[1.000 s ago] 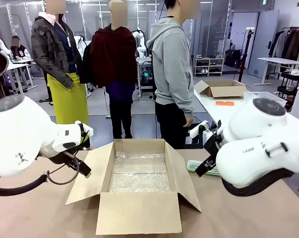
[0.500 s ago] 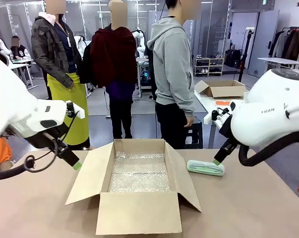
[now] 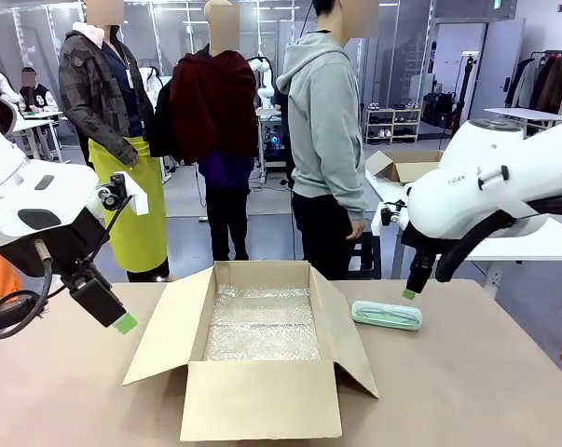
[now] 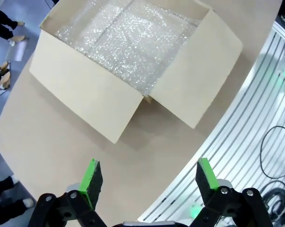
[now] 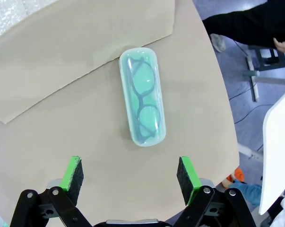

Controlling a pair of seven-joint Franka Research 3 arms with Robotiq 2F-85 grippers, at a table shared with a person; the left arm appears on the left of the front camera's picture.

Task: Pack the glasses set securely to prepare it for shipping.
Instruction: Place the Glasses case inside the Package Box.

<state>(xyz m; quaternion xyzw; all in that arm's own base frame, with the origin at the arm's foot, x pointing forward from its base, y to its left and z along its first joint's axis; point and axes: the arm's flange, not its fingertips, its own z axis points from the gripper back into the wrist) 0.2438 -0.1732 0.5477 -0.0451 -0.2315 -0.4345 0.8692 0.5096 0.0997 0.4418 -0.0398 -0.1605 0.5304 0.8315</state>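
Both arms have lifted off the table (image 3: 476,391). The left gripper (image 4: 148,177) and right gripper (image 5: 129,172) gape wide, empty. The mint case (image 5: 142,97) lies flat beside the box (image 3: 262,400), below the right gripper.

Drew the left claw (image 3: 121,321) away from the left flap of the cardboard box (image 3: 262,400), out toward the left edge of the surface (image 3: 467,391), with that arm swung up and off to the side. Lifted the right claw (image 3: 409,292) from down beside the mint green case (image 3: 386,315) to hang above it. Uncovered the case fully, half hidden a second ago behind that arm. Pulled the right arm back out of the near foreground.
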